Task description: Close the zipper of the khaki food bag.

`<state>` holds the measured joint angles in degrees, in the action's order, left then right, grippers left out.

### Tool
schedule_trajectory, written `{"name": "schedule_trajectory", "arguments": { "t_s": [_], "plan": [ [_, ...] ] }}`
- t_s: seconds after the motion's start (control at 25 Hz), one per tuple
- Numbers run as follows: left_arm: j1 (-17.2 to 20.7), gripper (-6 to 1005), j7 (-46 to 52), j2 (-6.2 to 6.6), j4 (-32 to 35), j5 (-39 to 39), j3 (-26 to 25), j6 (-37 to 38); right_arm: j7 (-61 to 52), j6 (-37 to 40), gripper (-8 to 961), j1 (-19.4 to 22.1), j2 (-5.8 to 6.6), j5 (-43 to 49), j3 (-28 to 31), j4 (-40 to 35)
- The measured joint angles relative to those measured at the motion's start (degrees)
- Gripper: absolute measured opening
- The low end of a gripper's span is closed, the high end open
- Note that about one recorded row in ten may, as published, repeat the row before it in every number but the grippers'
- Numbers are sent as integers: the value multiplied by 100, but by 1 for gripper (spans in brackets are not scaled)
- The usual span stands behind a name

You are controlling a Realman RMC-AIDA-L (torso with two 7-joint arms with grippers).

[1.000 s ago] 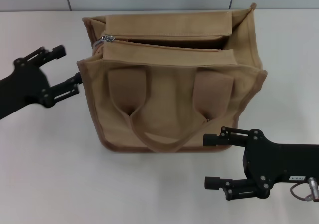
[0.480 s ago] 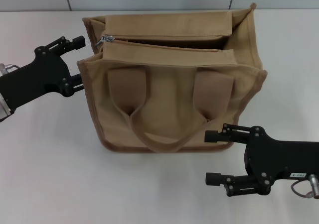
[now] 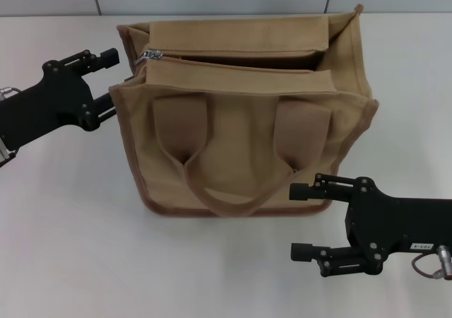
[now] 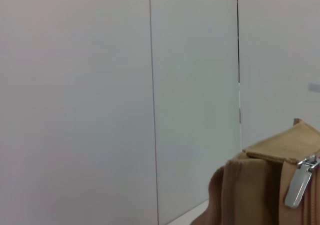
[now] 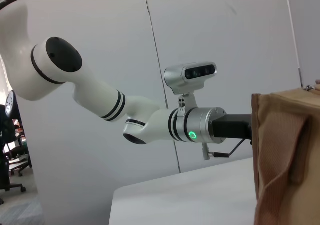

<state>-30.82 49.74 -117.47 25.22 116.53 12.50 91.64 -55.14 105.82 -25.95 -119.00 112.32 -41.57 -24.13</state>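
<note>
Two grippers are flanking the khaki food bag [image 3: 247,113], which is standing upright on the white table [image 3: 70,247], centred and toward the far side. We are noting a boxy tan canvas body with darker brown piping and one wide strap handle hanging in a loop down its near face. The zipper [image 3: 233,62] is running left to right between the two top flaps and is lying open along its length, with the silver pull tab [image 3: 145,56] sitting at the left end. The left gripper [image 3: 109,78] is hovering just beside the bag's left top corner, fingers parted and gripping nothing. The right gripper [image 3: 300,220] is resting near the bag's near right corner, jaws spread wide and empty.
</note>
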Motion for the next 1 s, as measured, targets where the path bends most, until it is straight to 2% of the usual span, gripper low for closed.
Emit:
{"name": "schedule_trajectory", "arguments": {
  "t_s": [0.16, 0.36, 0.84, 1.0],
  "plan": [
    [13, 623, 2, 2, 0, -31, 30, 90, -2, 0, 816, -7, 0, 0, 0, -3],
    [15, 413, -1, 11, 0, -33, 33, 156, -4, 0, 816, -7, 0, 0, 11, -4],
    [5, -2, 0, 14, 0, -36, 14, 268, -6, 0, 817, 3, -8, 0, 27, 0],
    [46, -1, 7, 44, 1, -162, -6, 416, -6, 0, 817, 3, -9, 0, 27, 4]
  ]
}}
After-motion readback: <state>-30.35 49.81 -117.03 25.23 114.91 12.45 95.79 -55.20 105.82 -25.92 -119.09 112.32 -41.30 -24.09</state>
